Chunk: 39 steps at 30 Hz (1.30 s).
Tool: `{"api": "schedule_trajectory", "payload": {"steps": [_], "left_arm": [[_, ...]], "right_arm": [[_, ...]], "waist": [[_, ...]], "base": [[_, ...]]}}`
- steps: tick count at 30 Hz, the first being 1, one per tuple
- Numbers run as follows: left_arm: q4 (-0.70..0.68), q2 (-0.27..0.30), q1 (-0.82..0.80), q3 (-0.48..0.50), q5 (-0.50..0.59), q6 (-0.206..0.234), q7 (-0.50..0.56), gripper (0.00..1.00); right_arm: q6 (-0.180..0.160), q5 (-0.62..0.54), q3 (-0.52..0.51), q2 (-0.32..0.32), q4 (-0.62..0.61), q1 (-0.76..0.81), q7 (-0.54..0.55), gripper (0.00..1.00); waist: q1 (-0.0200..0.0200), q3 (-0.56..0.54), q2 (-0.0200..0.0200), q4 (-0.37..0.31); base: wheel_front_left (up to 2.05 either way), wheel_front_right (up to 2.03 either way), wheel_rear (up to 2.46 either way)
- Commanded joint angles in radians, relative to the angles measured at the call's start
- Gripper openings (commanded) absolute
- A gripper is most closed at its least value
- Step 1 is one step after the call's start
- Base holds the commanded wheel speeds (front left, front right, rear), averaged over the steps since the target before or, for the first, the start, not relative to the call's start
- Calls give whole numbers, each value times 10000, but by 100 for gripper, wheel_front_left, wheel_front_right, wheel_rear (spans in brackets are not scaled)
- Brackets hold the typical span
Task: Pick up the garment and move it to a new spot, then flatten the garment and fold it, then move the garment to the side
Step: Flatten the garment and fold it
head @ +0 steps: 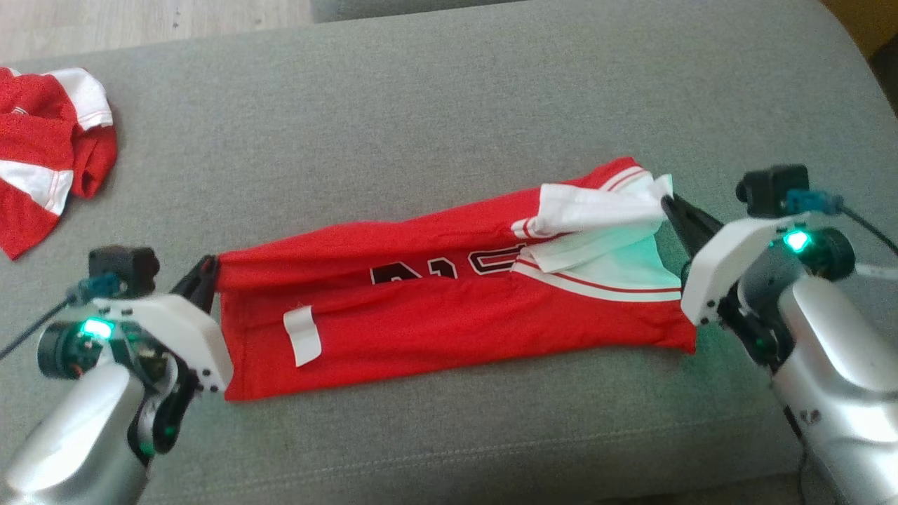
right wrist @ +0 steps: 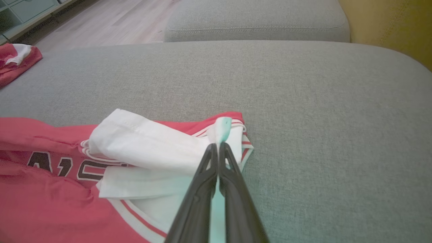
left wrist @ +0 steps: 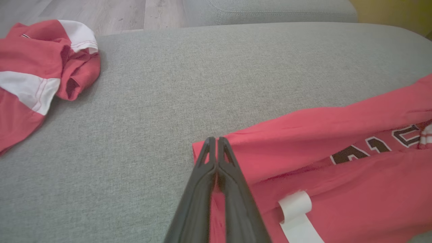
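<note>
The garment [head: 435,308] is a red jersey with white sleeves and dark numbers, stretched sideways across the grey cushion. My left gripper [head: 209,265] is shut on its left red corner; in the left wrist view the fingertips [left wrist: 216,140] pinch that hem of the garment [left wrist: 337,162]. At the other end my right gripper [head: 668,202] is shut on the white sleeve edge, and the right wrist view has white cloth of the garment [right wrist: 145,145] held between the closed tips of the gripper [right wrist: 217,145]. A white label lies on the red cloth near the left end.
A second red and white garment [head: 42,154] lies crumpled at the cushion's far left edge. The grey sofa cushion [head: 449,105] stretches wide behind the jersey. Wooden floor [right wrist: 111,23] and another cushion [right wrist: 256,20] lie beyond, with a yellow wall at the right.
</note>
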Motion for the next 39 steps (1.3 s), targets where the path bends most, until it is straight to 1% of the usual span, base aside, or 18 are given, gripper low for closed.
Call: {"api": "schedule_trajectory", "payload": {"steps": [1,6,7,8,9,10,11,12,13,16,20,25,30,32,35,38,39], "left_arm": [[-340,522,-257,553,-37,76,-150,0],[-923,571,422,448,89,284,-521,0],[-1042,589,574,417,122,337,-580,0],[-1148,601,727,387,147,388,-637,0],[-1244,595,882,347,160,438,-675,0],[-1321,579,1034,289,181,488,-698,0],[-1374,552,1186,220,194,540,-697,25],[-1421,521,1327,160,207,595,-707,98],[-1454,483,1465,112,216,668,-722,100],[-1639,342,1850,91,142,870,-865,100],[-1983,357,2248,272,282,1255,-1466,100],[-2408,225,2768,716,351,1851,-2486,100],[-2762,-9,3020,1025,422,2425,-3110,100],[-2946,-98,3133,1158,420,2644,-3321,100],[-3248,-166,3295,1231,468,2893,-3499,100],[-3531,-192,3402,1290,506,3092,-3592,100],[-3531,-192,3402,1290,506,3092,-3592,100]], "right_arm": [[65,-94,-48,-50,-403,41,28,0],[65,-291,-412,79,-806,807,133,0],[65,-332,-479,98,-879,941,157,5],[65,-371,-553,117,-939,1065,181,22],[65,-420,-651,136,-982,1179,190,46],[65,-496,-731,151,-1025,1289,183,100],[65,-544,-846,187,-1046,1407,182,100],[65,-565,-982,244,-1072,1526,176,100],[65,-603,-1093,295,-1110,1643,176,100],[65,-666,-1478,410,-1274,2013,214,100],[65,-807,-1967,441,-1634,2507,404,100],[65,-1037,-2657,503,-2258,3086,1081,100],[65,-1393,-3165,708,-2498,2906,1676,100],[65,-1537,-3296,799,-2407,2695,1958,100],[65,-1707,-3525,944,-1944,2352,2364,100],[65,-2021,-3808,941,-1191,2024,2471,100],[65,-2021,-3808,941,-1191,2024,2471,100]], "waist": [[0,-35,-1,-5],[0,-250,-1,2],[0,-294,-1,9],[0,-340,-1,15],[0,-390,-1,27],[0,-453,-1,49],[0,-520,-1,72],[0,-585,-1,93],[0,-651,-1,115],[0,-819,-1,184],[0,-1012,-1,292],[0,-1342,-1,477],[0,-1443,-1,694],[0,-1397,-1,818],[0,-1245,-1,1067],[0,-1070,-1,1400],[0,-1070,-1,1400]], "base": [[0,0,0],[0,0,0],[0,0,0],[0,0,0],[0,0,0],[0,0,0],[0,0,0],[0,0,0],[0,0,0],[0,0,0],[0,0,0],[0,0,0],[0,0,0],[0,0,0],[0,0,0],[0,0,0],[0,0,0]]}}
